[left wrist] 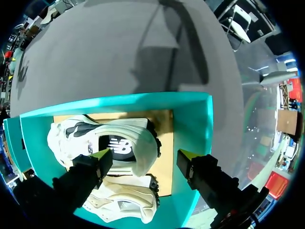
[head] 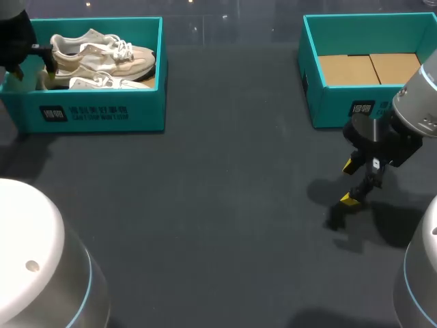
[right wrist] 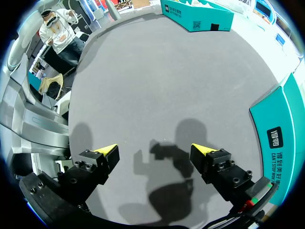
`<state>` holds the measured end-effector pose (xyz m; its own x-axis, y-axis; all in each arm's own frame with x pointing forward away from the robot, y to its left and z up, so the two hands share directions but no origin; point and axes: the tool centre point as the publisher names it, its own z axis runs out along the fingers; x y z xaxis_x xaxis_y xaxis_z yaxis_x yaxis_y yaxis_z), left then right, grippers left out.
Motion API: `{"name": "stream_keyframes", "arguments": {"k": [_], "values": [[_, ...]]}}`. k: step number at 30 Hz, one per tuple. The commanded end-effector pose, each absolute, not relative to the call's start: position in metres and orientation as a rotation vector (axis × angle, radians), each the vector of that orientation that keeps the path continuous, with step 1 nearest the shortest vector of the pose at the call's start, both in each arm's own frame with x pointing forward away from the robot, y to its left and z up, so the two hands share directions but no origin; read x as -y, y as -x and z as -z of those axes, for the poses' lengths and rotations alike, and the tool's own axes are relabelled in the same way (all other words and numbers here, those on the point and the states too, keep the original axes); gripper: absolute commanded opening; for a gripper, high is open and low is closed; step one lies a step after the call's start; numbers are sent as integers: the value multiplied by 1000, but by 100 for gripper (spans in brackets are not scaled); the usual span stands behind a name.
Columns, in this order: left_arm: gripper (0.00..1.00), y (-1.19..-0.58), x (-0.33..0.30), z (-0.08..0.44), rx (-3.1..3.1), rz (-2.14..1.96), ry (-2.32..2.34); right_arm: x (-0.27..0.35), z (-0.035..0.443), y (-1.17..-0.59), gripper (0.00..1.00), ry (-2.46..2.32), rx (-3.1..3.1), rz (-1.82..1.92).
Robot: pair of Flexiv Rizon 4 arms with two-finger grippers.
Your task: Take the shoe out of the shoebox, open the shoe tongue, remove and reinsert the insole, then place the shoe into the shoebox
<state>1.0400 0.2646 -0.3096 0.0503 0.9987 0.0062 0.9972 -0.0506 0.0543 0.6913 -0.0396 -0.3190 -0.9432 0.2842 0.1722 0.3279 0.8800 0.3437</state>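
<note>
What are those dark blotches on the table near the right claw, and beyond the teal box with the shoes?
Shadows. Head view: the right gripper casts one on the table beside it. Right wrist view: the same shadow lies ahead of it in overlapping patches, which suggests several lamps overhead. Left wrist view: a long shadow crosses the table beyond the shoebox.

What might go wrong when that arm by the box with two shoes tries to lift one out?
1. The left end effector is open over one shoe, and the second shoe lies close beside it. A grasp here might snag or drag both.
2. One finger hangs near the teal shoebox wall, so going lower may bump the box and shift it.
</note>
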Motion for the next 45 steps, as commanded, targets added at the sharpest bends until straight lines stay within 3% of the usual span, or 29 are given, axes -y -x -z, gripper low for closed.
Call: {"name": "stream_keyframes", "arguments": {"k": [1,19,42,44,45], "values": [[87,-1040,-262,319,-2143,-75,-2253,39,319,-691,100,479,2934,565],[78,-1052,-268,350,-2227,-99,-2245,39,319,-691,100,479,2934,565],[76,-1053,-273,380,-2284,-76,-2294,39,319,-691,100,479,2934,565],[67,-1052,-273,381,-2284,-75,-2298,39,319,-691,100,479,2934,565],[55,-1052,-274,381,-2284,-73,-2299,39,319,-691,100,479,2934,565]]}}
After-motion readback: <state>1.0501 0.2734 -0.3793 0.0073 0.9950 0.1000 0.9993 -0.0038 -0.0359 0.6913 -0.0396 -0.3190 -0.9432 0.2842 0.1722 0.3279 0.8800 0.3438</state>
